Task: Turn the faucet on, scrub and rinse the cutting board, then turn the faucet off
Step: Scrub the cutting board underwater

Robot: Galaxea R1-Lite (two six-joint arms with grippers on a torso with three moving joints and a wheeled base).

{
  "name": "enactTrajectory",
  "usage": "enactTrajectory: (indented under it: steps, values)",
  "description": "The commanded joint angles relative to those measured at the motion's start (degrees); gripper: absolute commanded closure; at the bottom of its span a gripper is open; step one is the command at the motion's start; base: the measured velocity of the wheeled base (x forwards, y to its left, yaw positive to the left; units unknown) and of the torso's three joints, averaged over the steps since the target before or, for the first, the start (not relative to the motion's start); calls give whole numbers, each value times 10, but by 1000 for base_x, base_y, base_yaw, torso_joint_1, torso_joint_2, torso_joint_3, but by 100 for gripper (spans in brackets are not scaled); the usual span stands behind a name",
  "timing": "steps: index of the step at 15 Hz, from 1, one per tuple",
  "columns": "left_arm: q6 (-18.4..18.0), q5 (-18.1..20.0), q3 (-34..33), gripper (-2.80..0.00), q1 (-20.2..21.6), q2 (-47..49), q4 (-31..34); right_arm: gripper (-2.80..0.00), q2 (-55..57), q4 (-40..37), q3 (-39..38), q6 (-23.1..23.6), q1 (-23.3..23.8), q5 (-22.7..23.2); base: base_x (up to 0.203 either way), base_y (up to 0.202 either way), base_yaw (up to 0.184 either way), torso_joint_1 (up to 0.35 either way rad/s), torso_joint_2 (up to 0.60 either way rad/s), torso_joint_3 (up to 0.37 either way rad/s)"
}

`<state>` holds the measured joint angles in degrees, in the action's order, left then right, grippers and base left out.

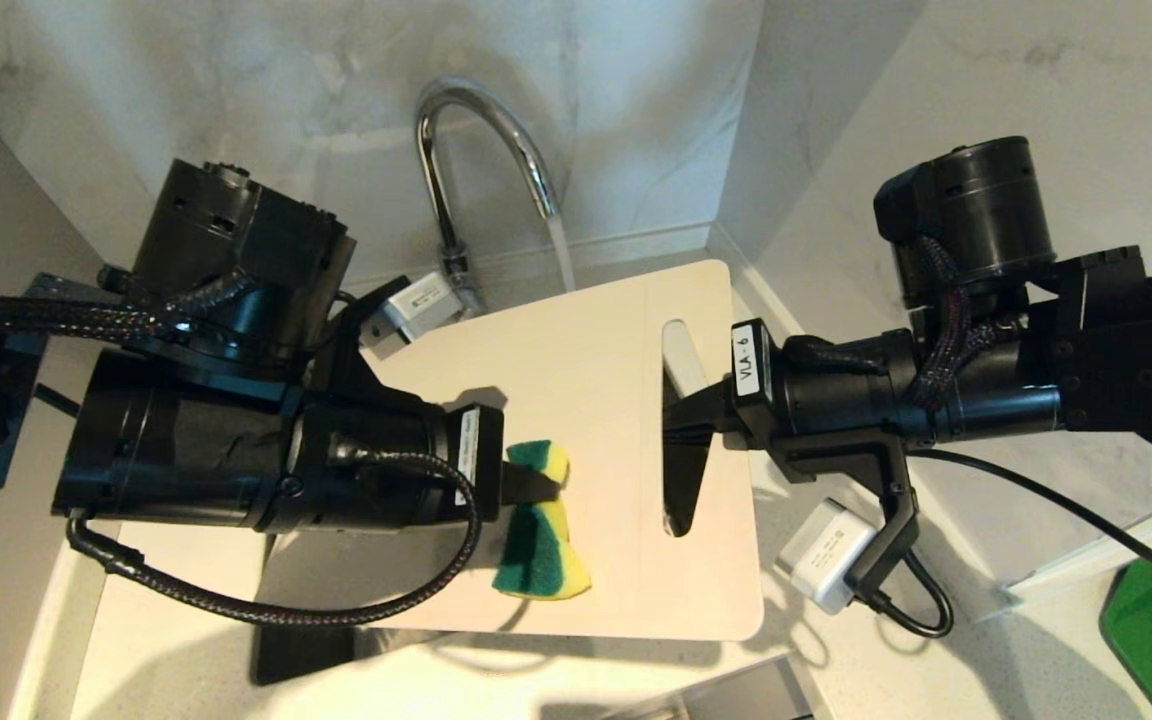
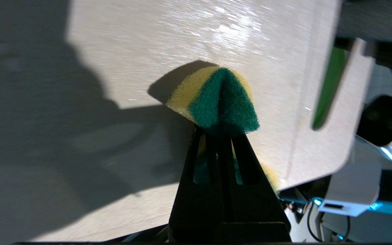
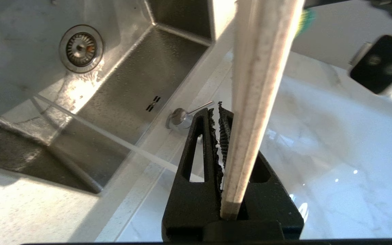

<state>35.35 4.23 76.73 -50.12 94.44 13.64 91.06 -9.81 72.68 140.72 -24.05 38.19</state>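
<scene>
Board [image 1: 596, 380]: one, right gripper [image 1: 681, 420] clamped; sponge [image 1: 536, 540]: one; faucet [image 1: 481, 140]: one.

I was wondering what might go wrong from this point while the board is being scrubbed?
The right claw pinches only the cutting board edge by its handle slot, so scrubbing pressure could twist it loose. The left claw squeezes the sponge at its middle; it might slip out. The faucet stream could splash outside the sink.
</scene>
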Motion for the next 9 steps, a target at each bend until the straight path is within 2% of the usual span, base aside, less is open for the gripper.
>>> enactTrajectory:
  steps: [1,7,9]
  values:
    - [2,3,-3,0,19,10,2,0,-4,1,-2,8,1,5,0,0,0,0,0,0]
    - [1,5,-39,0,49,-16,2,0,-5,3,-6,10,12,6,0,0,0,0,0,0]
    - [1,9,-67,0,68,-23,-20,0,-6,3,-10,8,15,7,0,0,0,0,0,0]
